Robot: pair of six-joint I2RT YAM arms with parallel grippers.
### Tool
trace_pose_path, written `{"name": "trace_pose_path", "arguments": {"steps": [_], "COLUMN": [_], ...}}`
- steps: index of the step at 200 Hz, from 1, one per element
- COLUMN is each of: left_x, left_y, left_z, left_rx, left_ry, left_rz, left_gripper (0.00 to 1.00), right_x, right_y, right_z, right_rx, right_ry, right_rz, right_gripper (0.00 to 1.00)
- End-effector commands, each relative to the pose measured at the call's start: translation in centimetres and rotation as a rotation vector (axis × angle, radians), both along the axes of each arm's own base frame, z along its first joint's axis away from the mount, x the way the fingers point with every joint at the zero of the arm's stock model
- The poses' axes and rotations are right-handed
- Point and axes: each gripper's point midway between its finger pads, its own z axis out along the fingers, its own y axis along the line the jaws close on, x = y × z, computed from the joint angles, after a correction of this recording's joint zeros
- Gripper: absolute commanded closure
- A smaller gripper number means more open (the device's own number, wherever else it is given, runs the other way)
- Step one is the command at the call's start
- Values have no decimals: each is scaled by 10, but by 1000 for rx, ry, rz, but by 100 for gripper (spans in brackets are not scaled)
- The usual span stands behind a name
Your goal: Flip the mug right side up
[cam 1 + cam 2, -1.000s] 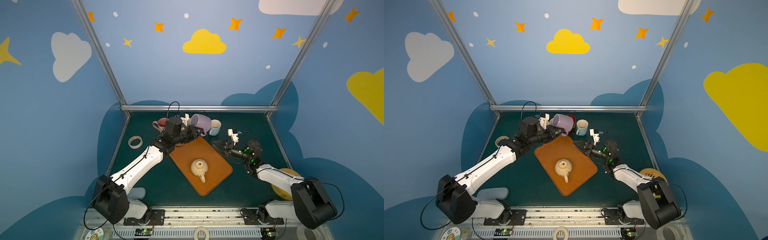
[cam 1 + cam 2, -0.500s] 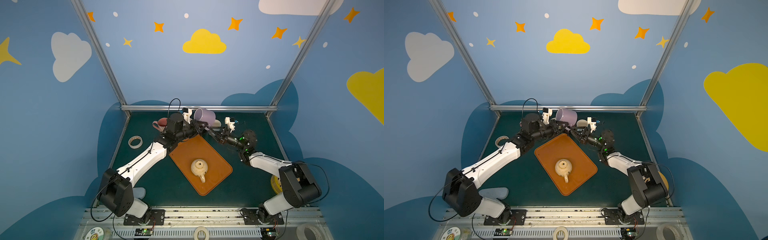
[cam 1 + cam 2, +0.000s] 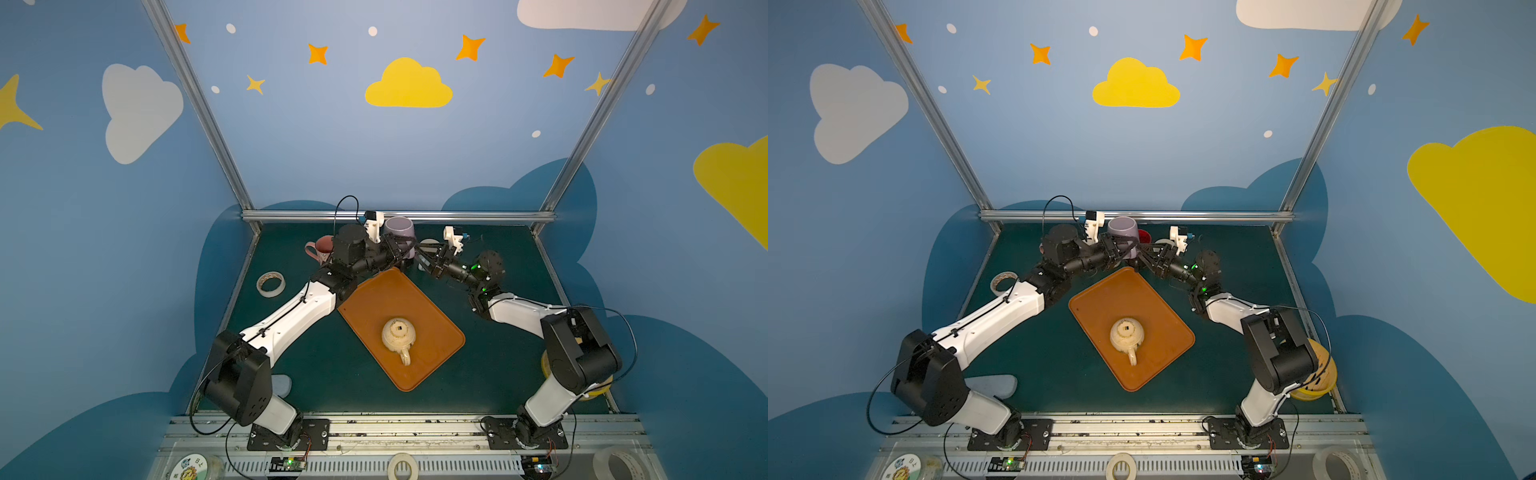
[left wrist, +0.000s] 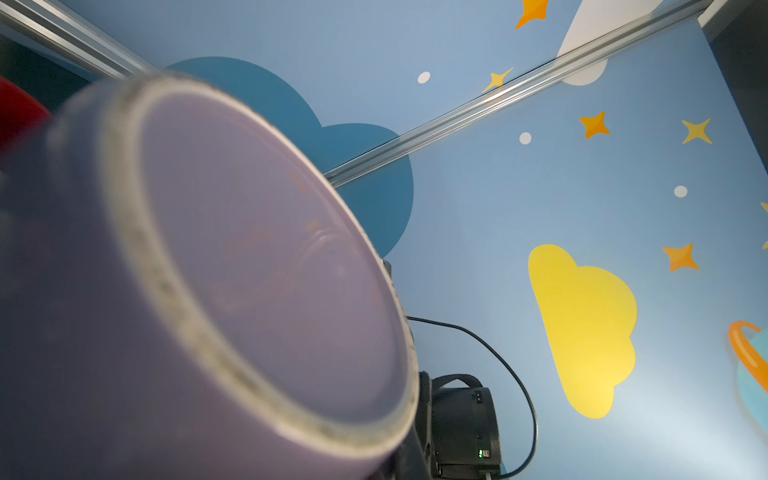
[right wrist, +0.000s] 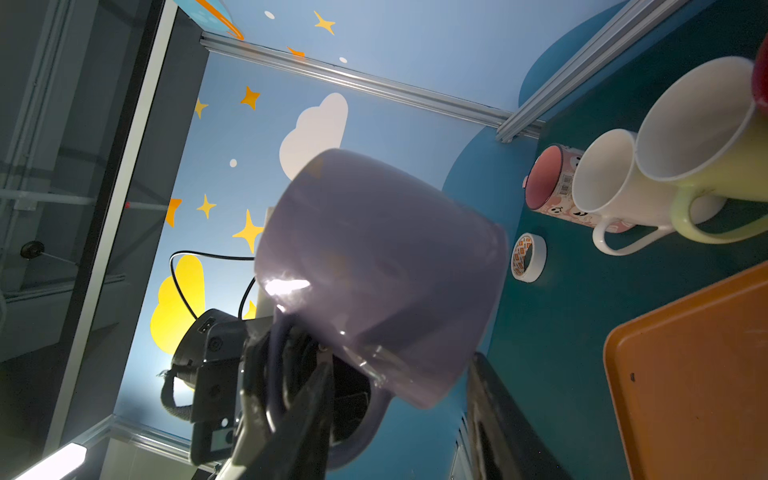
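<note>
A purple mug [image 3: 399, 229] [image 3: 1122, 230] hangs above the table's back middle, tilted, base up and mouth toward the table. My left gripper [image 3: 400, 250] [image 3: 1120, 250] is shut on its handle [image 5: 272, 374]. The mug's base [image 4: 257, 266] fills the left wrist view and hides the left fingers. My right gripper [image 3: 420, 257] [image 3: 1144, 257] [image 5: 401, 365] has reached in from the right and is open. One of its fingers [image 5: 303, 419] lies by the handle and the other finger [image 5: 498, 415] stands just clear of the mug's rim end.
An orange tray [image 3: 440, 328] lies mid-table with a cream mug [image 3: 399, 334] base up on it. Pink [image 3: 322, 248], white [image 5: 606, 183] and pale yellow [image 5: 698, 137] mugs stand along the back. A tape roll [image 3: 270, 284] lies at the left.
The left gripper has carried the purple mug up and back, turning its base upward. The right arm has swung in from the right to the mug and its jaws have narrowed.
</note>
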Motion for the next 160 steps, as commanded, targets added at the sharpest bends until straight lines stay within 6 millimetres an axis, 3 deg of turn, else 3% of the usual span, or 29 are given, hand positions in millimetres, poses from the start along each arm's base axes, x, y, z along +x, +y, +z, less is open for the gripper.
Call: {"name": "trace_pose_path", "arguments": {"steps": [1,49,89,106,138,160], "left_x": [3,18,29,32,32,30], "left_y": [3,14,19,20,13,9], "left_z": [28,14,-1,-6,-4,5], "left_rx": [-40,35,151,186,233,262], "left_ry": [-94,-17,80,116,132,117], "left_rz": [3,69,108,127,138,146], "left_gripper": [96,96,96,96,96,96], "right_x": [2,-16,-47,-60,-65,-65], "right_y": [-7,-10,-13,-8,0,6], "right_z": [22,8,-3,2,4,5], "right_rx": [55,-43,-334,-437,-488,-541], "right_ry": [-81,-118,-253,-350,-411,-456], "right_rz": [-23,-30,-75,-93,-116,-144], "right_gripper": [53,54,54,54,54,59]}}
